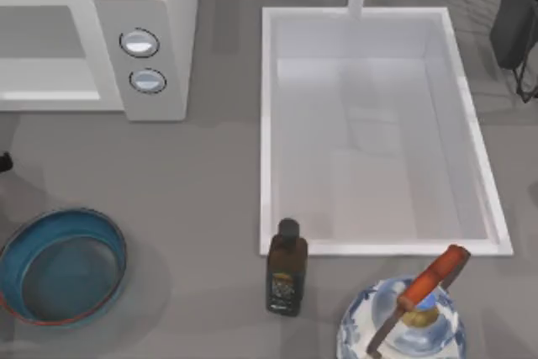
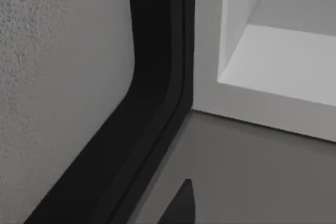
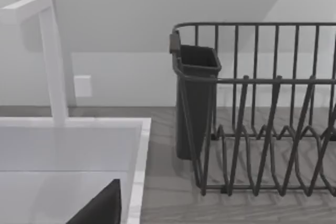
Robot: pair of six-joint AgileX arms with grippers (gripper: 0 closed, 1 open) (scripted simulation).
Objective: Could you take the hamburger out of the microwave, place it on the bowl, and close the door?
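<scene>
**Microwave open, bowl empty**

Ref. landmark: sink basin [image 1: 378,132].
- Bowl [image 1: 63,266]: far left of basin, front of table; nothing in it.
- Microwave [image 1: 109,31]: left of basin, at back; cavity open. Hamburger: position can't be told.
- Brown bottle [image 1: 287,268]: touching basin's front-left corner.
- Patterned vessel w/ red handle [image 1: 403,321]: in front of basin.
- Dish rack [image 3: 257,124]: right of basin.
- Finger state, both arms: can't tell.

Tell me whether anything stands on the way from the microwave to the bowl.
Nothing visible does. The table between the microwave and the bowl is bare. The bottle stands off to the right, by the sink.
</scene>
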